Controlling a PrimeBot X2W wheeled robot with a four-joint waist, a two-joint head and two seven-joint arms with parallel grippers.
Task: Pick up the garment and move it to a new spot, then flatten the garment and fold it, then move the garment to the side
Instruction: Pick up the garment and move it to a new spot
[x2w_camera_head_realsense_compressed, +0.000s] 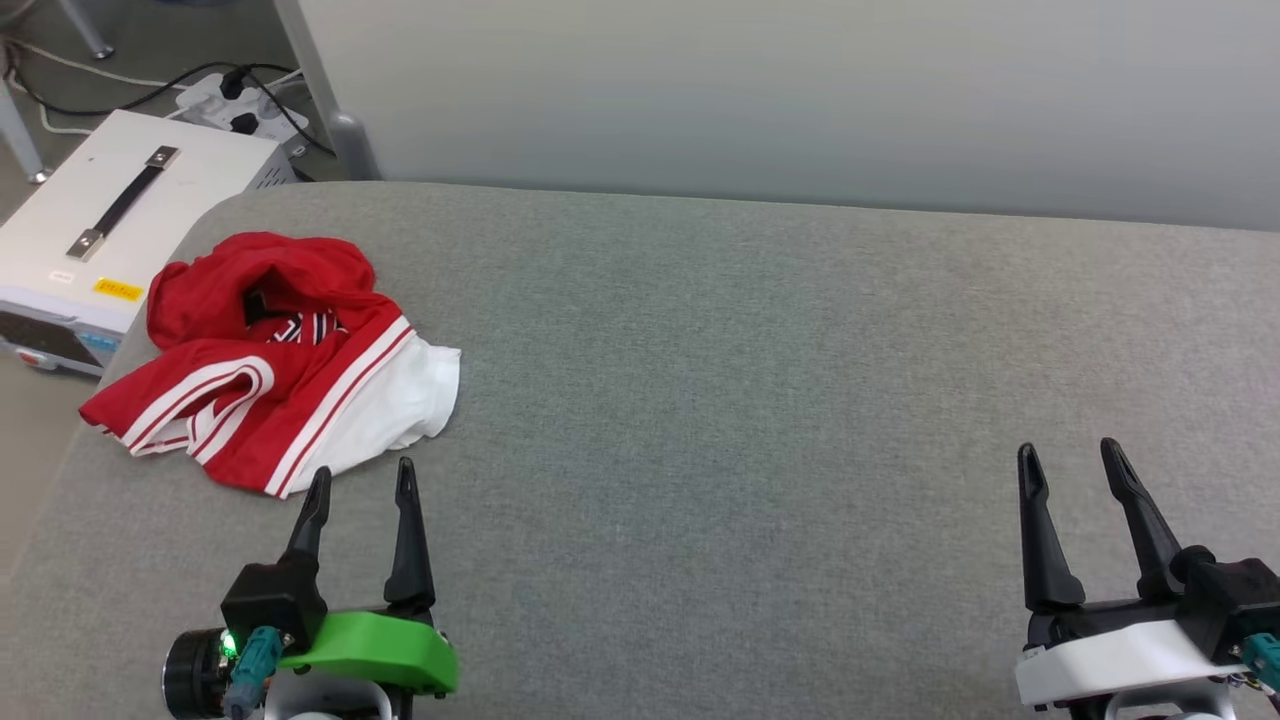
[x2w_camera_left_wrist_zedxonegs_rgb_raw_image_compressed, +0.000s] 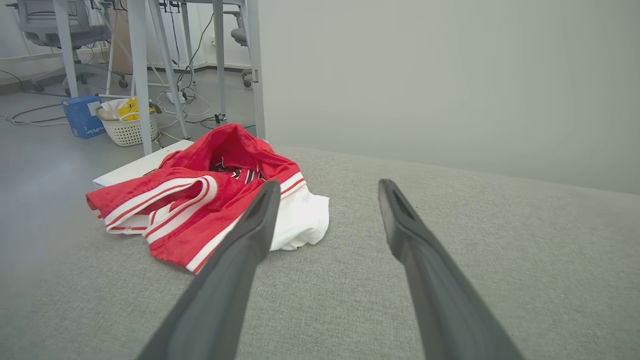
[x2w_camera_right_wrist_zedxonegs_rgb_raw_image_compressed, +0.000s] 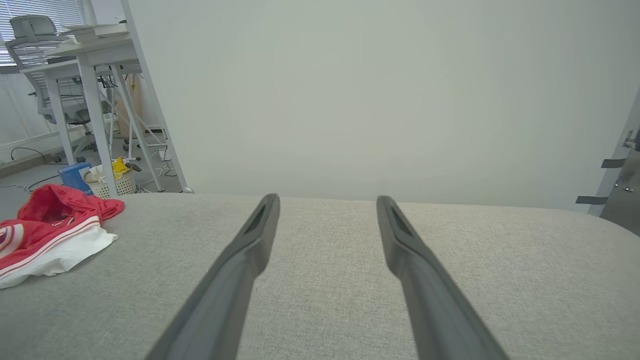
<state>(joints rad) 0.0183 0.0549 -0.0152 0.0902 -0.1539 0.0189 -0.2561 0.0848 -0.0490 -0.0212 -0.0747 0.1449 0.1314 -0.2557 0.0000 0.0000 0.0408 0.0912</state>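
The garment (x2w_camera_head_realsense_compressed: 270, 360) is a red T-shirt with a white sleeve and red-and-white stripes, crumpled in a heap at the left end of the grey padded table (x2w_camera_head_realsense_compressed: 750, 400). It also appears in the left wrist view (x2w_camera_left_wrist_zedxonegs_rgb_raw_image_compressed: 210, 200) and at the far left of the right wrist view (x2w_camera_right_wrist_zedxonegs_rgb_raw_image_compressed: 50, 235). My left gripper (x2w_camera_head_realsense_compressed: 362, 480) stands open just in front of the heap's near edge, with nothing between its fingers (x2w_camera_left_wrist_zedxonegs_rgb_raw_image_compressed: 260, 215). Far to the right, my right gripper (x2w_camera_head_realsense_compressed: 1072, 458) is open and empty over bare cloth, its fingers (x2w_camera_right_wrist_zedxonegs_rgb_raw_image_compressed: 400, 235) pointing at the back wall.
A white case with a black handle (x2w_camera_head_realsense_compressed: 110, 220) and a power strip with cables (x2w_camera_head_realsense_compressed: 240, 105) sit on the floor past the table's left end. A pale wall (x2w_camera_head_realsense_compressed: 800, 90) runs behind the table. Desk legs, a white basket (x2w_camera_left_wrist_zedxonegs_rgb_raw_image_compressed: 125, 130) and a blue box (x2w_camera_left_wrist_zedxonegs_rgb_raw_image_compressed: 82, 117) stand beyond.
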